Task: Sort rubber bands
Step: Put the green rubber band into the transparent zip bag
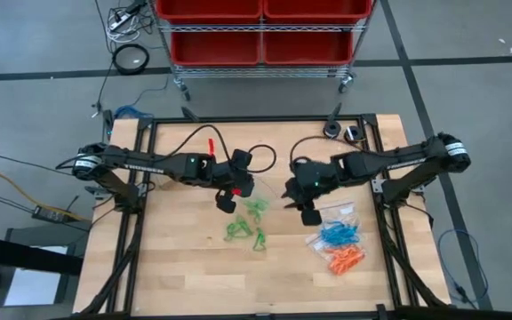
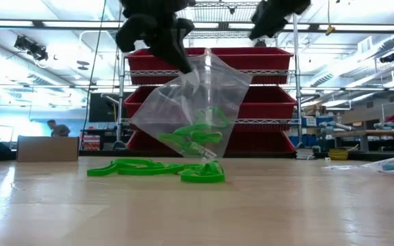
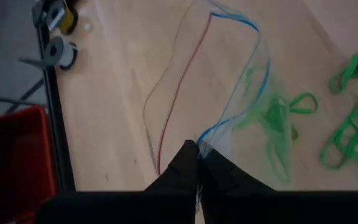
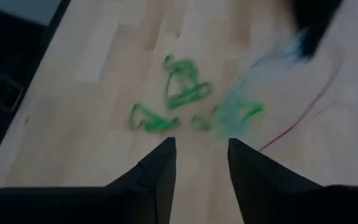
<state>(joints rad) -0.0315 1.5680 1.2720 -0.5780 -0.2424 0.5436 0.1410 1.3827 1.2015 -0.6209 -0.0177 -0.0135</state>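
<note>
Right now I have the left claw (image 3: 196, 163) pinched on the clear bag (image 2: 197, 113), lifted above the desk (image 1: 185, 276), green rubber bands (image 2: 157, 168) inside and beneath. My right claw (image 4: 202, 163) hovers nearby, fingers apart, holding nothing.

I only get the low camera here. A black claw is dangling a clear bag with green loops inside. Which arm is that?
Observer: The left claw; it is shut on the edge of the clear bag.
Operator: Are there other colours anywhere?
Observer: Yes, blue bands and orange bands lie bagged on the table's right side.
Operator: And the other claw?
Observer: The right claw hangs open to the right of the loose green bands, holding nothing.
</note>
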